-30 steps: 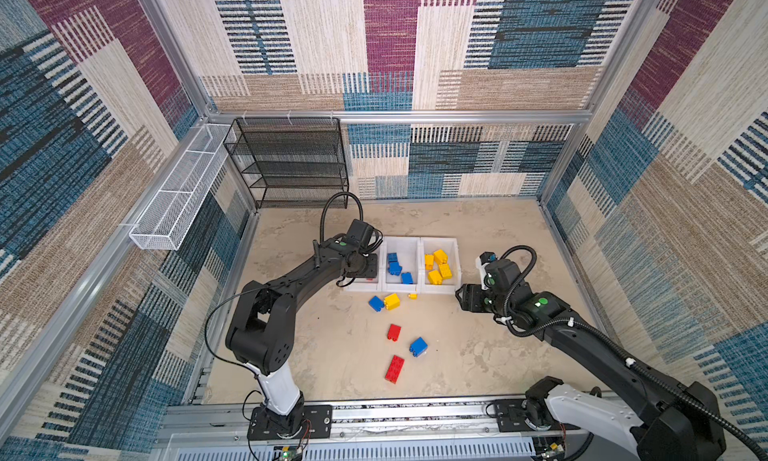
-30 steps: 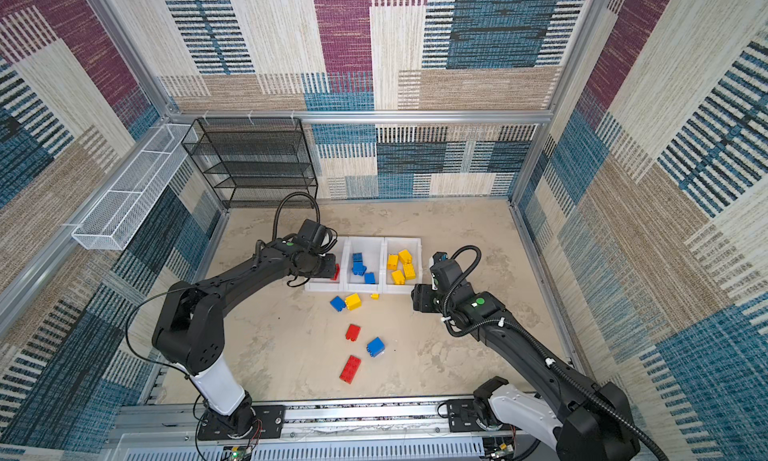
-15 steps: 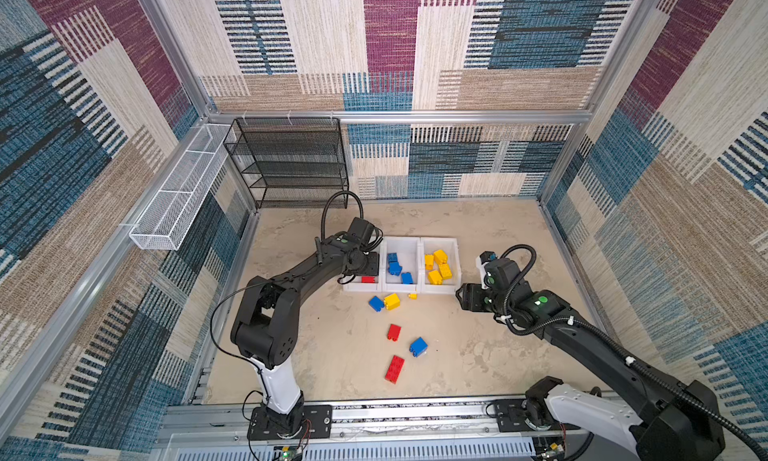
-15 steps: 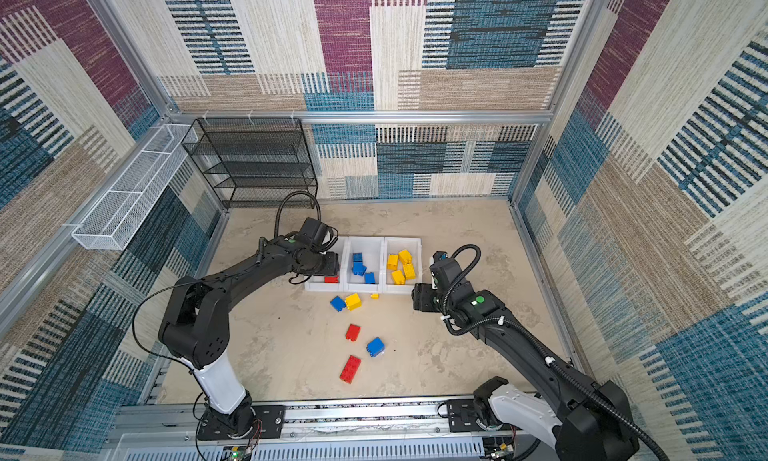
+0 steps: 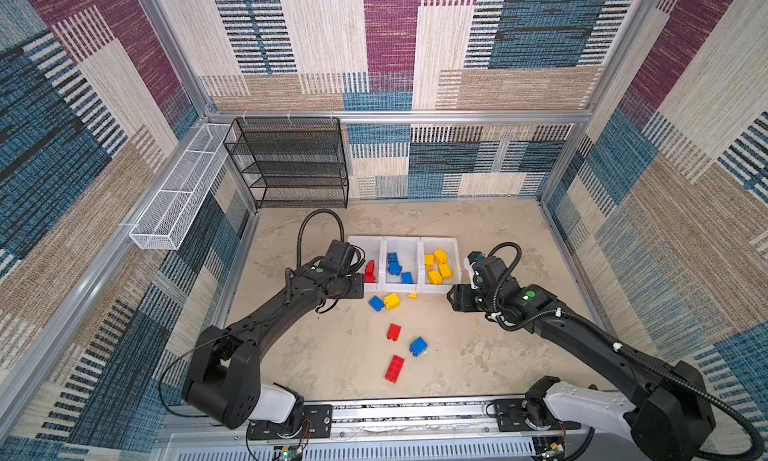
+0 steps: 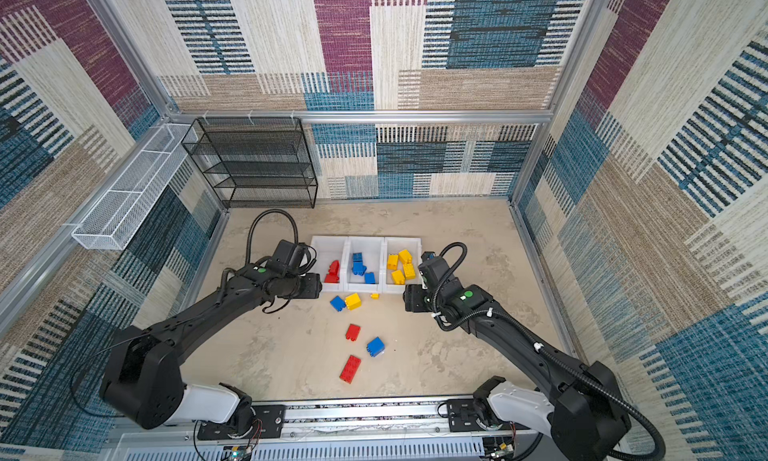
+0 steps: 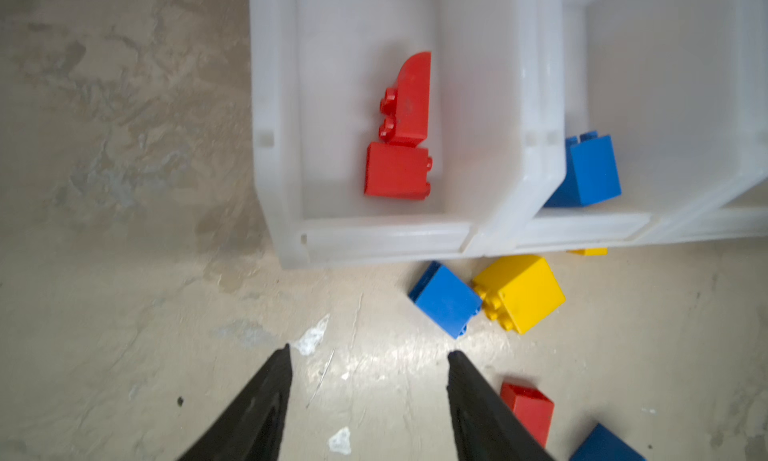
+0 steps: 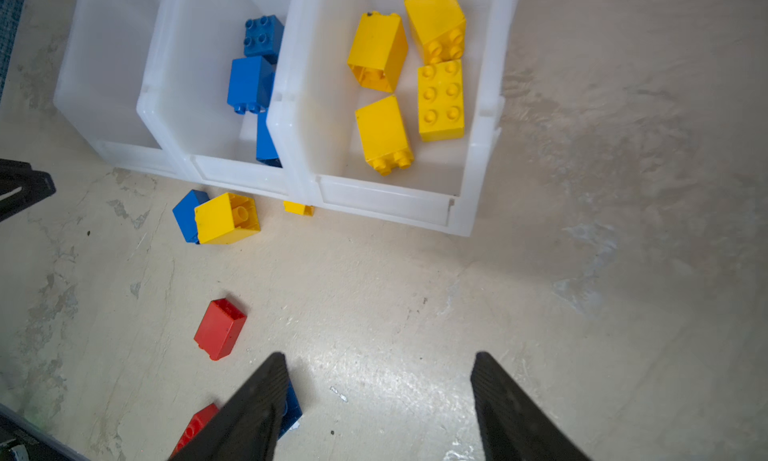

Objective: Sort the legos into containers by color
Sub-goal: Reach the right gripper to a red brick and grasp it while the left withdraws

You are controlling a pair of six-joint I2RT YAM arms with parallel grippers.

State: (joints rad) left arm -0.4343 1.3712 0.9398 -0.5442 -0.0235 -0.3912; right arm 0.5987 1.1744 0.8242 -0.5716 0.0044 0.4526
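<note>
Beige floor (image 5: 332, 355), bins (image 5: 402, 239) hold colour-sorted bricks (image 5: 440, 256)

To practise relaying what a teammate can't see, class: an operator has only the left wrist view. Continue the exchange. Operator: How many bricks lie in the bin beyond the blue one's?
Observer: Four yellow bricks lie in that yellow bin.
Operator: I see one blue brick binned. Any more?
Observer: Yes, three blue bricks in all sit in the blue bin.
Operator: Is the right tool busy?
Observer: No, the right tool is open, holding nothing.
</note>
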